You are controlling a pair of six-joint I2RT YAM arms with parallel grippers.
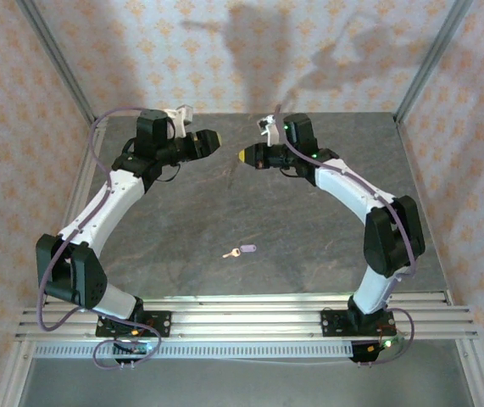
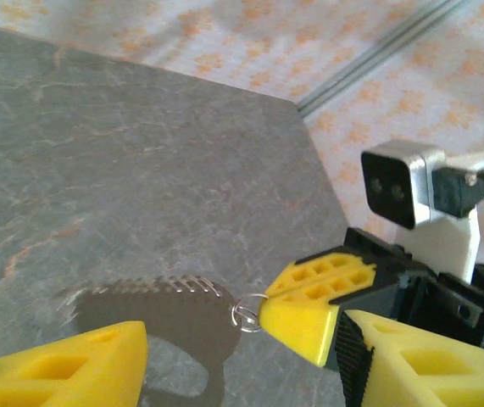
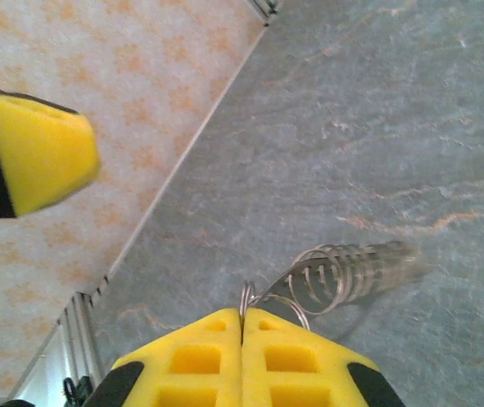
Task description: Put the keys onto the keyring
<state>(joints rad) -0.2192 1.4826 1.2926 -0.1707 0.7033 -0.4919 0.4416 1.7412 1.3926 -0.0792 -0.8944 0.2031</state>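
Here, grey veined table [image 1: 225, 203], patterned walls [image 1: 21, 85] — right hand [image 3: 242, 318] pinches keyring [image 3: 356, 275].

Surface [image 1: 309, 212]: dark grey stone-look slab w/ faint orange veins. Two items lying flat on it, the key [image 1: 242, 251] and a lilac tag, approx. mid-width and a bit toward the near edge. Key head points right, brass blade left. Near edge meets aluminium rails [image 1: 250, 309]. Left wrist cam: slab's corner runs up against the patterned wall [image 2: 225, 42].
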